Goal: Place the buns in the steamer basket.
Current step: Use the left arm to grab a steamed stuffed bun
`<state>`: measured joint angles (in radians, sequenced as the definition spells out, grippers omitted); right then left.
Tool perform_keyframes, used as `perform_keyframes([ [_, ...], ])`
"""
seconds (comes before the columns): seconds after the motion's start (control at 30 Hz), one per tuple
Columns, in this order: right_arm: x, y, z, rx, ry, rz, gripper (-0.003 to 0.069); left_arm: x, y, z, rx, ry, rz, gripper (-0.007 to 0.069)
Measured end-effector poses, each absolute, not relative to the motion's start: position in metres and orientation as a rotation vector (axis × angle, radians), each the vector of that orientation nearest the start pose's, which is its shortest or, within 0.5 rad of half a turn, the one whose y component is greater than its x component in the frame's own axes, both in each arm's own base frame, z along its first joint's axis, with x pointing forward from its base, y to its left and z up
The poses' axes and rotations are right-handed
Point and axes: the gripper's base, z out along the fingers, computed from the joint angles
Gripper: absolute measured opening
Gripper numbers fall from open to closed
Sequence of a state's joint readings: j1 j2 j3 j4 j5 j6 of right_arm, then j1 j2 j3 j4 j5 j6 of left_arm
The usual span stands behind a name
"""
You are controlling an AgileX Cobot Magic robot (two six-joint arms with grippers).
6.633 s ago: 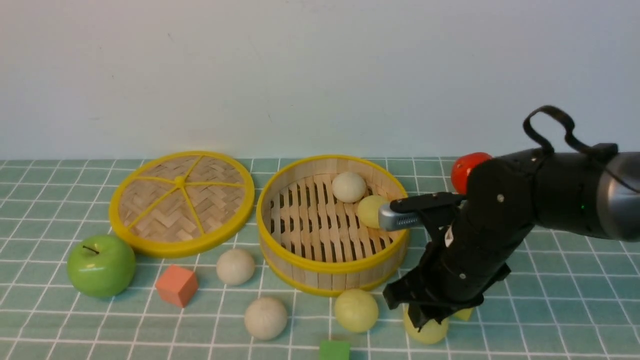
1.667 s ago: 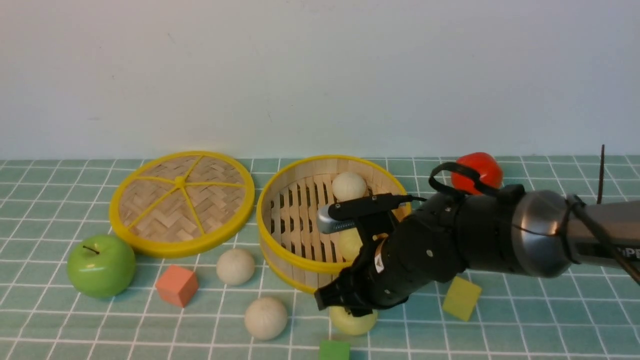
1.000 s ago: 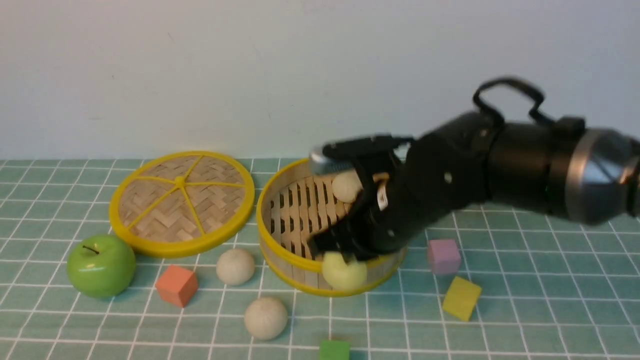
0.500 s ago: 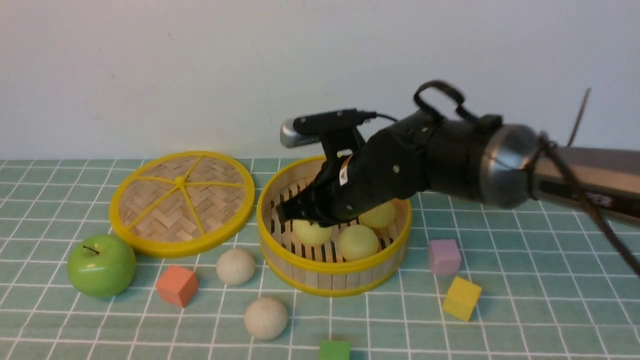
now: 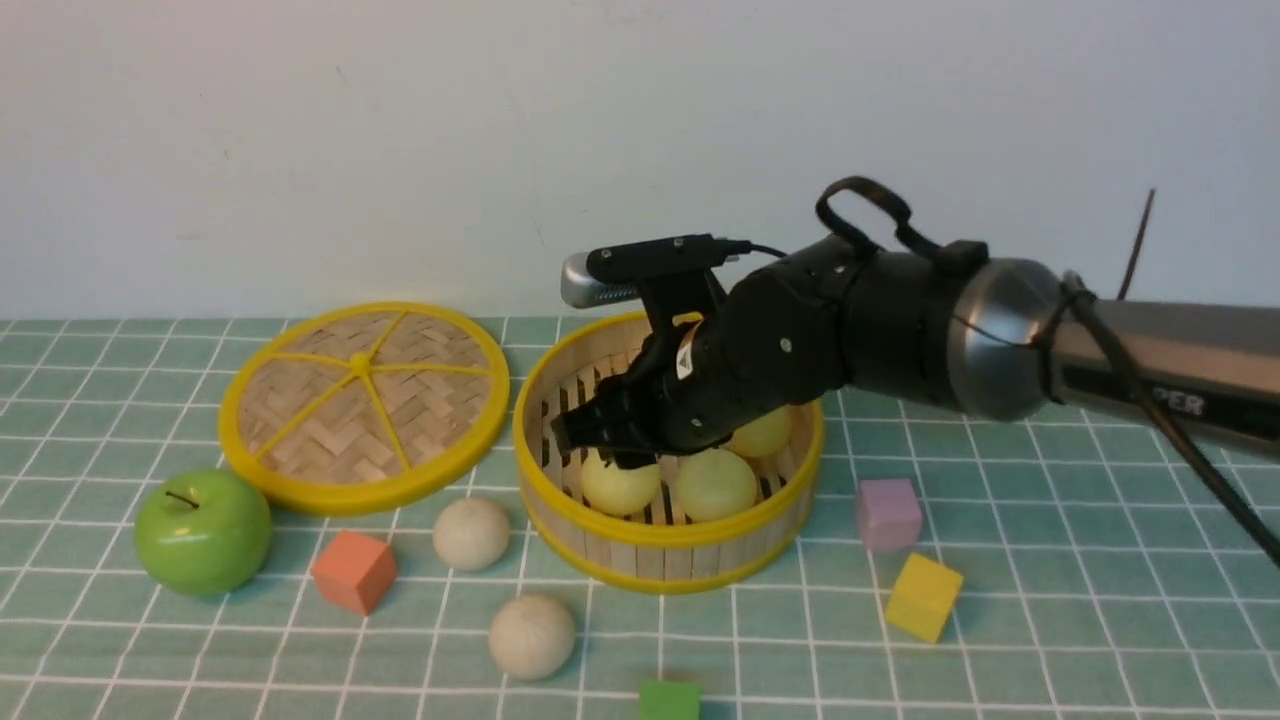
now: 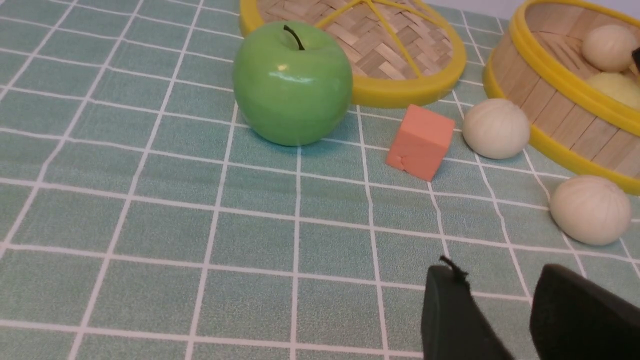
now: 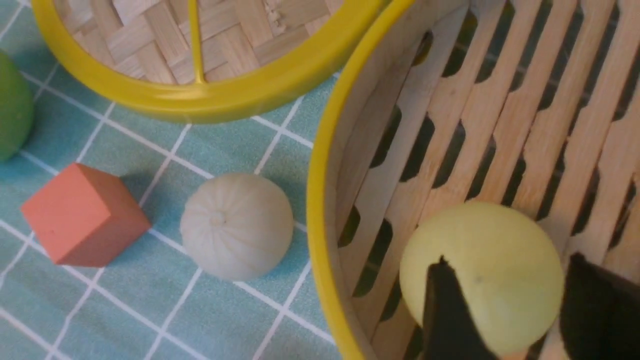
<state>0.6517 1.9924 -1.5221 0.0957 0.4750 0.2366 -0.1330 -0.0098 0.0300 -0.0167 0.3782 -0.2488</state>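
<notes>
The steamer basket [image 5: 660,537] stands mid-table. Three yellow-green buns lie on its slatted floor [image 5: 620,485] [image 5: 715,483] [image 5: 765,432]. An off-white bun [image 6: 609,47] rests farther back in it, hidden by the arm in the front view. My right gripper [image 5: 600,440] hovers inside the basket, open, just above the nearest yellow-green bun [image 7: 482,277], which sits on the slats under its fingertips. Two off-white buns lie on the table in front of the basket [image 5: 471,533] [image 5: 531,636]. My left gripper [image 6: 497,270] is open and empty, low over the cloth near them.
The flat woven lid [image 5: 362,405] lies left of the basket, with a green apple [image 5: 203,533] and an orange cube [image 5: 352,570] in front of it. A green cube [image 5: 669,700], a yellow cube [image 5: 922,597] and a purple cube [image 5: 887,513] sit nearby.
My right gripper lifted a yellow-green bun from the table over the rim into the basket. Its jaws have now parted and the bun has dropped onto the slats.
</notes>
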Motion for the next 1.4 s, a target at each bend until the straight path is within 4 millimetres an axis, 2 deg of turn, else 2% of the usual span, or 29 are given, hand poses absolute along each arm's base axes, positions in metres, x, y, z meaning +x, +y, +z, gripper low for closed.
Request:
perform_keyframes([
  [0.03,0.353,0.274,0.230,-0.434,2.463,0.478,0.0383,0.052,-0.008,0.170,-0.120,1.888,-0.278,0.0238],
  [0.1,0.345,0.267,0.248,-0.461,2.466,0.456,0.0437,0.052,-0.008,0.170,-0.120,1.888,-0.278,0.0238],
  [0.23,0.326,0.243,0.292,-0.525,2.466,0.350,0.0450,0.052,-0.008,0.170,-0.120,1.888,-0.278,0.0238],
  [0.27,0.324,0.240,0.297,-0.530,2.466,0.334,0.0446,0.052,-0.008,0.170,-0.120,1.888,-0.278,0.0238],
  [0.33,0.305,0.213,0.331,-0.556,2.467,0.210,0.0388,0.052,-0.008,0.170,-0.120,1.888,-0.278,0.0238],
  [0.4,0.294,0.196,0.351,-0.554,2.458,0.142,0.0326,0.052,-0.008,0.170,-0.120,1.888,-0.278,0.0238],
  [0.43,0.285,0.183,0.365,-0.544,2.449,0.100,0.0270,0.052,-0.008,0.170,-0.120,1.888,-0.278,0.0238],
  [0.47,0.270,0.161,0.389,-0.509,2.420,0.052,0.0150,0.052,-0.008,0.170,-0.120,1.888,-0.278,0.0238],
  [0.53,0.253,0.141,0.405,-0.473,2.390,0.031,0.0038,0.052,-0.008,0.170,-0.120,1.888,-0.278,0.0238],
  [0.6,0.233,0.123,0.416,-0.444,2.351,0.037,-0.0010,0.052,-0.008,0.170,-0.120,1.888,-0.278,0.0238],
  [0.63,0.231,0.122,0.415,-0.445,2.353,0.036,-0.0014,0.052,-0.008,0.170,-0.120,1.888,-0.278,0.0238],
  [0.73,0.197,0.101,0.410,-0.436,2.327,0.065,-0.0018,0.052,-0.008,0.170,-0.120,1.888,-0.278,0.0238],
  [0.77,0.187,0.096,0.402,-0.440,2.336,0.074,-0.0018,0.052,-0.008,0.170,-0.120,1.888,-0.278,0.0238],
  [1.0,0.148,0.076,0.377,-0.436,2.358,0.127,-0.0018,0.052,-0.008,0.170,-0.120,1.888,-0.278,0.0238],
  [1.17,0.131,0.066,0.373,-0.429,2.411,0.131,-0.0015,0.052,-0.008,0.170,-0.120,1.888,-0.278,0.0238],
  [1.3,0.126,0.063,0.372,-0.428,2.449,0.117,-0.0014,0.052,-0.008,0.170,-0.120,1.888,-0.278,0.0238],
  [1.4,0.117,0.063,0.371,-0.478,2.451,0.119,-0.0010,0.052,-0.008,0.170,-0.120,1.888,-0.278,0.0238],
])
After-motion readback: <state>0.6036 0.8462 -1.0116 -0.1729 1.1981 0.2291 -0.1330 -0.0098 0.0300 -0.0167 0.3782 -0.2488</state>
